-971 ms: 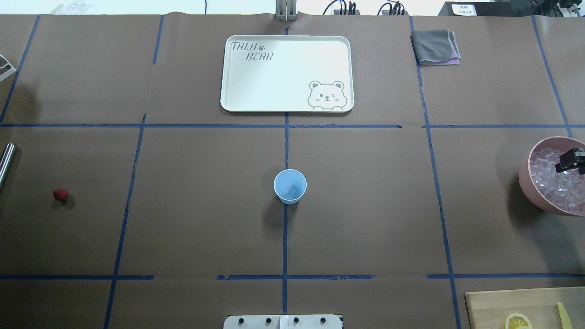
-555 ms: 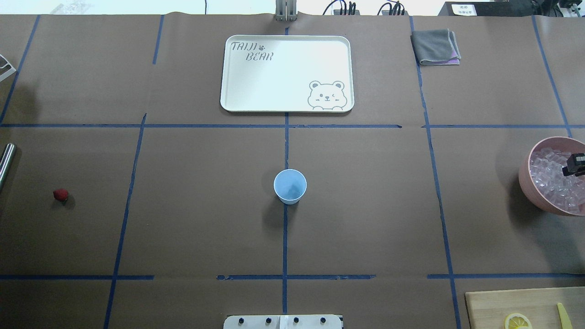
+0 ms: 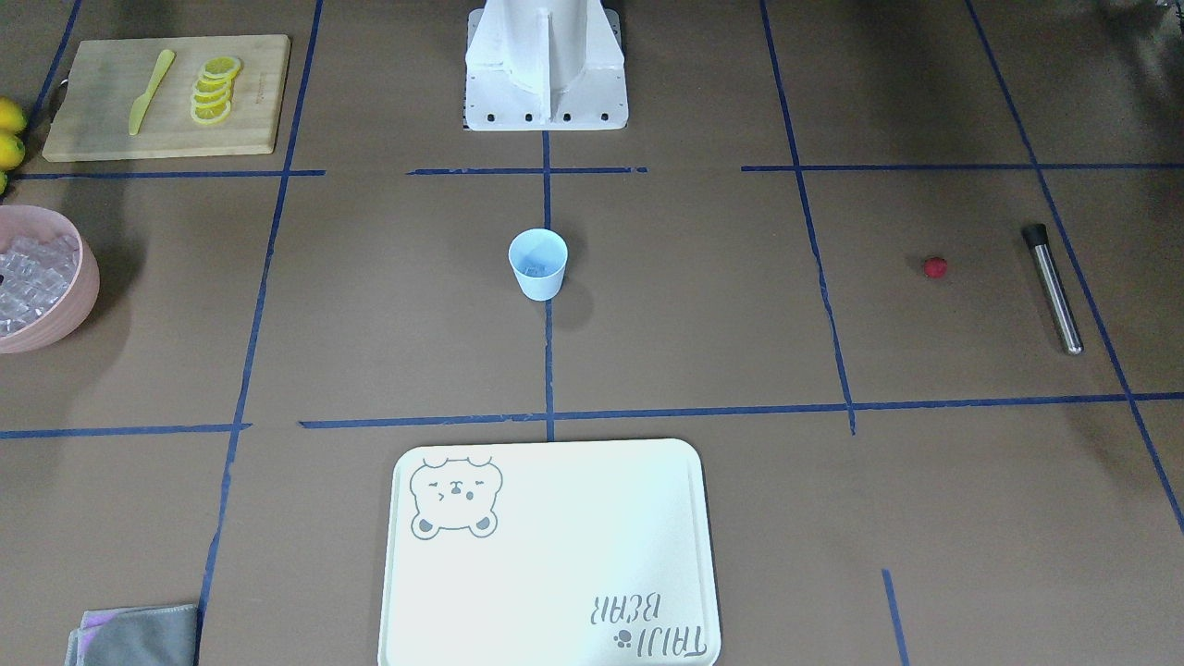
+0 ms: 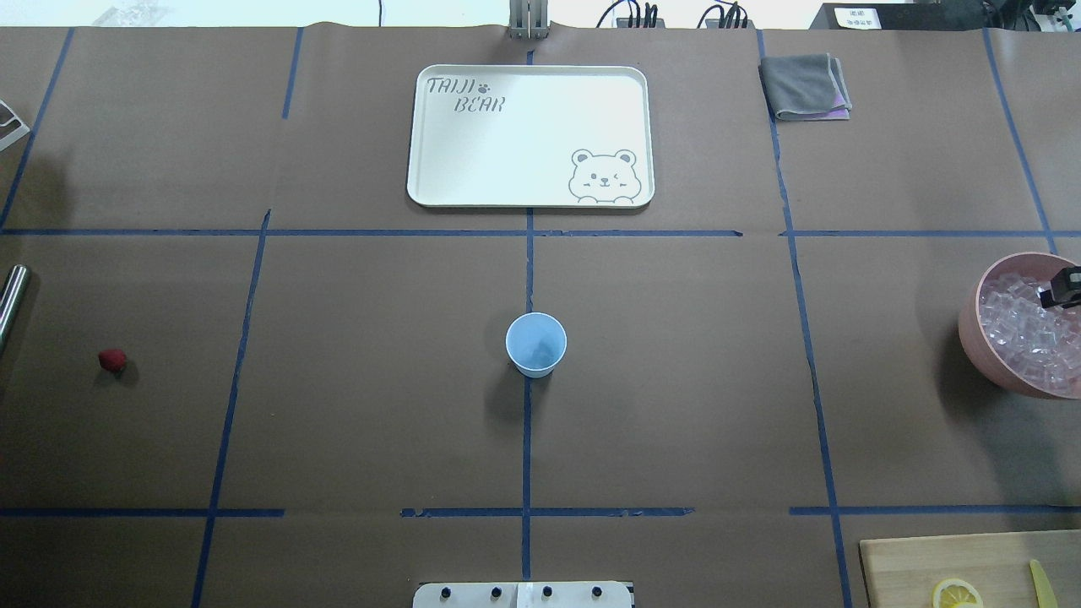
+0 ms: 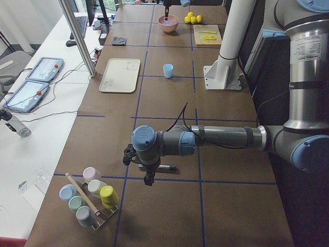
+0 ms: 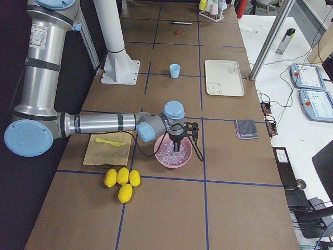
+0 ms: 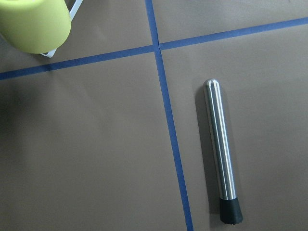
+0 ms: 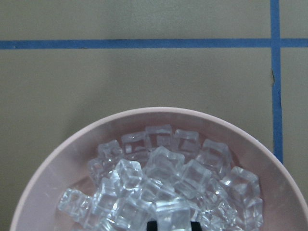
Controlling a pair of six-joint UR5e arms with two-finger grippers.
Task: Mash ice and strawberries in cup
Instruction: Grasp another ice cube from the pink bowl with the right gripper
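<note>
The pale blue cup [image 4: 535, 344] stands upright at the table's middle, also in the front view [image 3: 537, 264]; something pale and glassy lies at its bottom. The red strawberry [image 4: 111, 361] lies far left. Ice cubes [image 8: 163, 183] fill the pink bowl [image 4: 971, 325] at the right edge. My right gripper [image 4: 1066, 289] hangs over the ice [image 6: 177, 148], mostly cut off; it is nearly shut, on an ice cube. My left gripper [image 5: 148, 180] hangs above a steel muddler [image 7: 221, 154]; its fingers show in no close view, so I cannot tell its state.
A white bear tray [image 4: 530, 135] and a grey cloth [image 4: 804, 86] lie at the far side. A wooden board [image 3: 162, 92] with lemon slices and a yellow knife sits near the robot's right. Lemons [image 6: 122, 179] lie beside the bowl. A rack of cups [image 5: 87, 198] stands beyond the muddler.
My right gripper has slid to the right over the ice bowl, so less of it shows in the overhead view. The cup and strawberry have not moved.
</note>
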